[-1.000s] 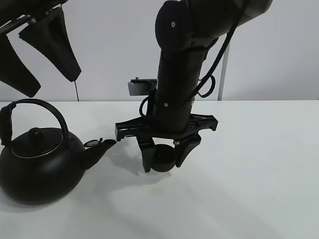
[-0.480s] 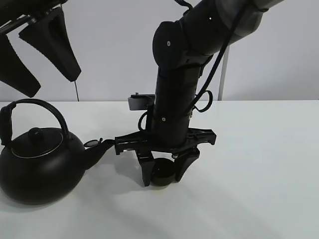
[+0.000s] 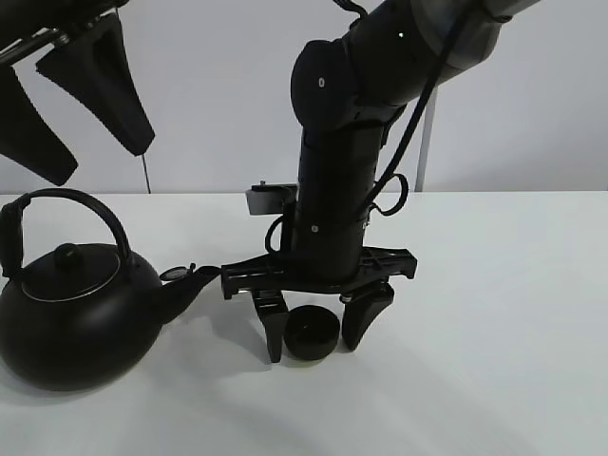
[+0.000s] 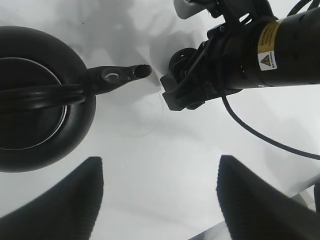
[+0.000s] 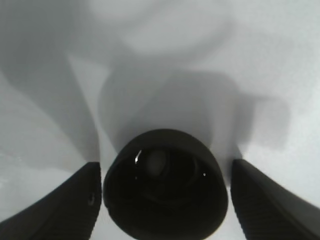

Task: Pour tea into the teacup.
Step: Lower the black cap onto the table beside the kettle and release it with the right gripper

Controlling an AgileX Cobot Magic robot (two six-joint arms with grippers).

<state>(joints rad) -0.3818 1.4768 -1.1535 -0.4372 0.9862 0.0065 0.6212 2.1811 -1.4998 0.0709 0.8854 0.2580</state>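
The teacup (image 3: 313, 332) is a small matte black cup standing on the white table (image 3: 494, 313). My right gripper (image 3: 320, 334) is open, with one finger on each side of the cup and a small gap to it. The right wrist view shows the teacup (image 5: 165, 190) from above between the fingers (image 5: 55, 205). The black kettle (image 3: 74, 318) stands at the left, its spout (image 3: 190, 283) pointing at the cup. My left gripper (image 3: 103, 161) is open and empty, high above the kettle (image 4: 35, 100). No tea stream shows.
The right arm (image 3: 342, 161) rises straight above the cup with looped cables (image 3: 391, 180) at its side. A thin pole (image 3: 424, 142) stands behind it against the white wall. In the left wrist view the teacup (image 4: 181, 57) lies just beyond the spout (image 4: 122, 75).
My right gripper lowered the teacup onto the table, then opened its fingers and let go. The kettle and the left gripper have not moved.
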